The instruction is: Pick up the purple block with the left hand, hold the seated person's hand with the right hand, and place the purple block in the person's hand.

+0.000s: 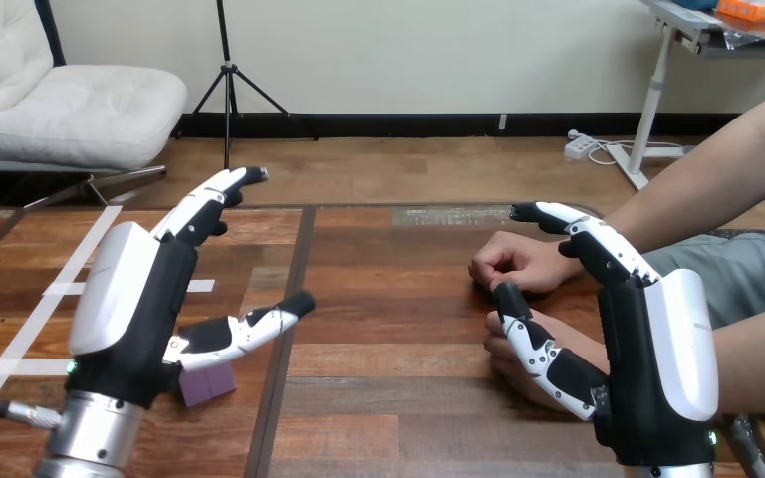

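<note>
Purple block (207,384) sits flat on the table (388,398), at the view's lower left, just under the left hand (134,299). Nothing grips it. The block is partly hidden by the base of that hand's thumb (259,327); can't tell if they touch.

Left hand: spread wide, fingers straight and pointing up and away, thumb stuck out sideways toward the table's middle. It holds nothing.

Right hand (647,349): also spread, fingers straight and angled toward the view's centre, thumb out low.

The person's arms come in from the right. The person's upper hand (520,261) is a loose fist resting on the table, well below the right hand's fingertips. The person's lower hand (498,351) lies behind the right thumb (overlap in view, contact unclear). No robot finger is curled round either one.

Block and the person's hands are well apart, bare wood between them. White tape strips (35,319) cross the table at far left.
</note>
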Tool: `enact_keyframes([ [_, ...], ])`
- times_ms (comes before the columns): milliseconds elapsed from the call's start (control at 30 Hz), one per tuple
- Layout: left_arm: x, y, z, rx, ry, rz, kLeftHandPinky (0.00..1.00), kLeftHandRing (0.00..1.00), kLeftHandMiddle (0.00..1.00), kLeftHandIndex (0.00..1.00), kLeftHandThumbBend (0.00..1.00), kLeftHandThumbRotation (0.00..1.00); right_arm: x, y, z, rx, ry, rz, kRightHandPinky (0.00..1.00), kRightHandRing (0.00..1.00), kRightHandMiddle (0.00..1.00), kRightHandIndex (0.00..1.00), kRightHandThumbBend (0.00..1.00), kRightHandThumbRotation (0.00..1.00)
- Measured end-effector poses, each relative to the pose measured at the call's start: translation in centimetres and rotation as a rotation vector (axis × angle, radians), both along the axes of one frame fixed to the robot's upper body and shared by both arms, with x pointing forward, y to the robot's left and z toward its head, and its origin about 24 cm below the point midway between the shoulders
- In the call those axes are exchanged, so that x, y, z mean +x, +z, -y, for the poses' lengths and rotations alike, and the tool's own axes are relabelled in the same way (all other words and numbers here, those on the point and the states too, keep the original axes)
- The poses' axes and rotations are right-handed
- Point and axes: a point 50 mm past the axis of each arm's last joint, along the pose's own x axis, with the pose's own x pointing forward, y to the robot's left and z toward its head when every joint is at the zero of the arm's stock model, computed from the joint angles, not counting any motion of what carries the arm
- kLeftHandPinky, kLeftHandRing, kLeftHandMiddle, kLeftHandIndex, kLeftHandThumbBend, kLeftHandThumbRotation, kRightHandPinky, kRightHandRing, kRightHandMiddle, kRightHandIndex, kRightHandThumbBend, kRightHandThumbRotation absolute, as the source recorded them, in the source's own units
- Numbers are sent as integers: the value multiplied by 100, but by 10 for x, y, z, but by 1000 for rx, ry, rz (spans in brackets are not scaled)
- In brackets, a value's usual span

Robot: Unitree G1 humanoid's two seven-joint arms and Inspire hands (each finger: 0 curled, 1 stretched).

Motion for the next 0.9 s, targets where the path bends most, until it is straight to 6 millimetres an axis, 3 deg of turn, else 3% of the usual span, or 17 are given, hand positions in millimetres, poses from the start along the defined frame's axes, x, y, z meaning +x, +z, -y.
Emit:
enact_keyframes([
  [200,1,4,-5,105,13,-51,79,86,88,85,72,29,0,0,0,-1,1,-2,68,75,77,73,36,0],
  [233,2,6,-9,188,24,-91,80,86,88,85,72,29,0,0,0,-2,3,-4,68,75,77,73,36,0],
  [633,5,7,-15,375,47,-198,75,81,83,80,80,19,0,0,1,-4,0,-3,68,75,77,73,35,0],
  [900,7,2,-16,451,21,-288,72,79,82,79,81,23,0,0,2,-5,-5,-2,67,75,76,72,35,0],
])
